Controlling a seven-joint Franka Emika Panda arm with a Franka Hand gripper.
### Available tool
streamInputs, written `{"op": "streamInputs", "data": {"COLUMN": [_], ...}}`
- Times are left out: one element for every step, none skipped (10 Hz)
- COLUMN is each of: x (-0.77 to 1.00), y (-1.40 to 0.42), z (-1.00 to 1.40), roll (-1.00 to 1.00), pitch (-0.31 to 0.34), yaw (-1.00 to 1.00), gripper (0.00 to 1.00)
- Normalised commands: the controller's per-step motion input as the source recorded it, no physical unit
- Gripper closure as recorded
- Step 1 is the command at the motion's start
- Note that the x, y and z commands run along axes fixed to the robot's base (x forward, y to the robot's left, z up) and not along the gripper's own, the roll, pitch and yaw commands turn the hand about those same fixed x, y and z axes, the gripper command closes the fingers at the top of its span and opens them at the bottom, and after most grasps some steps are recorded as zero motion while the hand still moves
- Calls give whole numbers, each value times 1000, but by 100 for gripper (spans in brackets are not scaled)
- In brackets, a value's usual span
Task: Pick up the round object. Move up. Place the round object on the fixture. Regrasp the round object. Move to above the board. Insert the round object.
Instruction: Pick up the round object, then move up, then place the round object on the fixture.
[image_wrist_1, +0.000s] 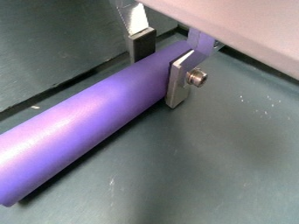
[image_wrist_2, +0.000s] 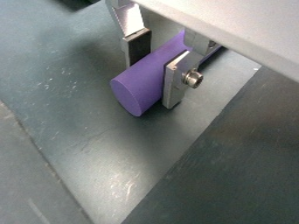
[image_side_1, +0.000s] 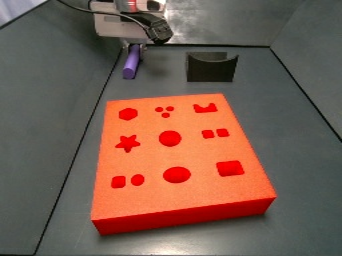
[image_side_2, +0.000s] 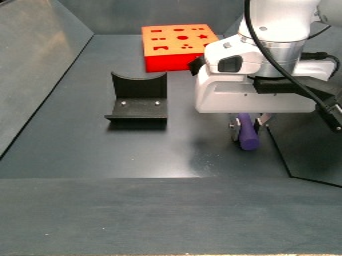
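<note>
The end effector (image_wrist_1: 158, 66) is clamping its fingers (image_wrist_1: 179, 80) around the round object (image_wrist_1: 87, 131), lying on the surface (image_side_1: 54, 140) at the side view's upper left.

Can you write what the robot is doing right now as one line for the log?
step: pick up peg | end effector: low at floor, fingers either side of peg | peg: lying flat on floor | fixture: empty | board: holes empty

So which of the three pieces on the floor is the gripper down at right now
The round object, the purple peg lying flat: the gripper has a finger on each side of it. The fixture and the board sit apart, untouched.
</note>
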Motion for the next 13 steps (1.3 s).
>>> {"op": "streamInputs", "data": {"x": [0, 0, 0, 0, -31, -50, -45, -28, -23, 0, -1, -10, -19], "y": [0, 0, 0, 0, -2, 0, 0, 0, 3, 0, -1, 1, 2], "z": [0, 0, 0, 833, 821, 703, 623, 449, 317, 1000, 1000, 1000, 1000], "roll": [0, 0, 0, 0, -3, 12, 25, 50, 69, 0, 10, 32, 54], "pitch": [0, 0, 0, 0, 13, 32, 38, 55, 65, 0, 2, 16, 34], "yaw": [0, 0, 0, 0, 6, -6, -13, -19, -23, 0, 1, -6, -16], "gripper": [100, 100, 100, 100, 100, 100, 100, 100, 100, 100, 100, 100, 100]}}
